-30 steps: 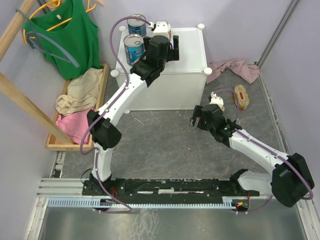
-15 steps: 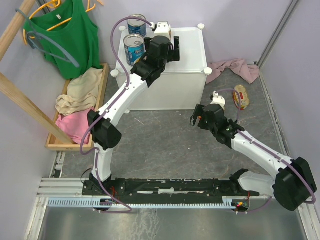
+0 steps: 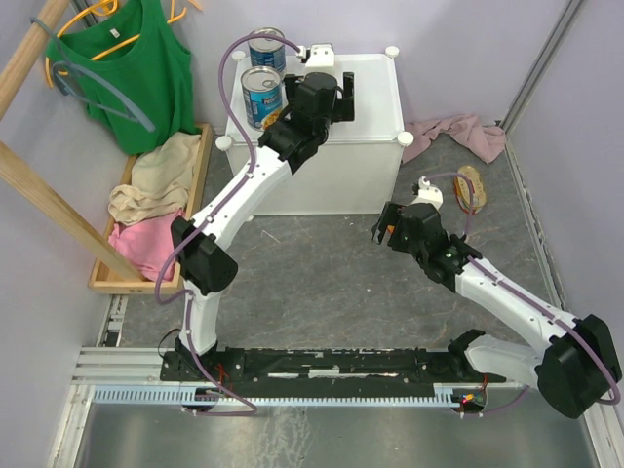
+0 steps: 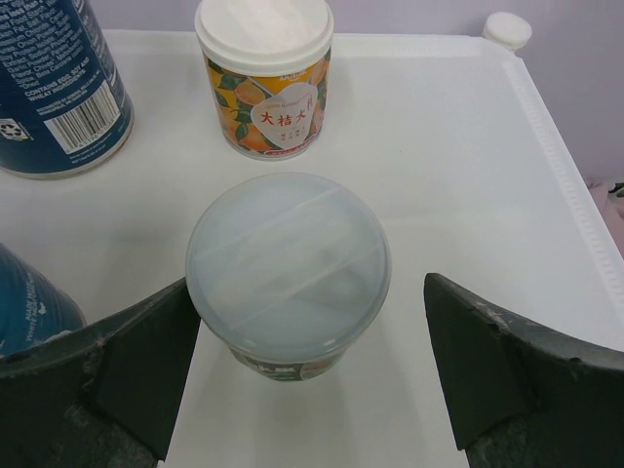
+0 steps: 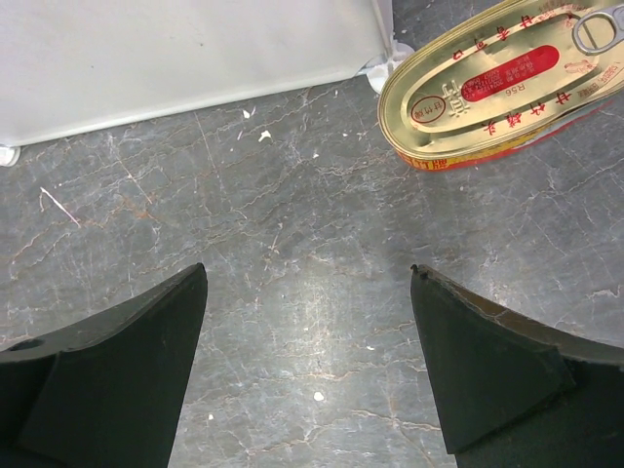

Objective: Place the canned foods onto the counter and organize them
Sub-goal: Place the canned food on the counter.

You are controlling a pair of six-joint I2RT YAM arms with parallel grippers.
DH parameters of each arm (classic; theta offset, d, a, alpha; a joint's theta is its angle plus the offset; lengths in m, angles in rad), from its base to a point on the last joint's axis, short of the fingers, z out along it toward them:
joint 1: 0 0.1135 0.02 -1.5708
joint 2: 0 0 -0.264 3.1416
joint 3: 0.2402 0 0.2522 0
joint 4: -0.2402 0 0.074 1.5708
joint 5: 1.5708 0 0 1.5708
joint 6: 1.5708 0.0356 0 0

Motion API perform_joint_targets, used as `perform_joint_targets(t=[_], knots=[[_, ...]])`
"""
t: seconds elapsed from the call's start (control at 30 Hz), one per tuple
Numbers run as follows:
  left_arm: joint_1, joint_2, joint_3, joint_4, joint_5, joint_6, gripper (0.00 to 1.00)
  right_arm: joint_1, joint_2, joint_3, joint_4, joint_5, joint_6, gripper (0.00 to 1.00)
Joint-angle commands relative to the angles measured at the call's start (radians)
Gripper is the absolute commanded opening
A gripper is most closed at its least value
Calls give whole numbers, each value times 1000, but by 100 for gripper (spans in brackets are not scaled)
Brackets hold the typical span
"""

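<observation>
We are holding the left end effector [image 4: 307,283] spread wide around a round, frosted-lidded can [image 4: 288,263] on the smooth white plastic table [image 4: 468,146]. Our right end effector [image 5: 307,268] is gaping over a veined grey surface [image 5: 292,214], near a glossy oval gold tin [image 5: 497,83].

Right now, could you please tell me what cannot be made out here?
- Top view: the orange-labelled can and the clear-lidded can, hidden under the left tool.
- Left wrist view: the near blue can, cut by the edge and a finger; the clear-lidded can's label, under its lid.
- Right wrist view: the oval tin, cut by the frame; a second one shows in the top view.
</observation>
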Motion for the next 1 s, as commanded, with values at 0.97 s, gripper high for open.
perform_joint_targets(t=[0.97], knots=[[-179,-331,-315,288,-130,174,82,-3,-109,14,-27,-2,-6,92]])
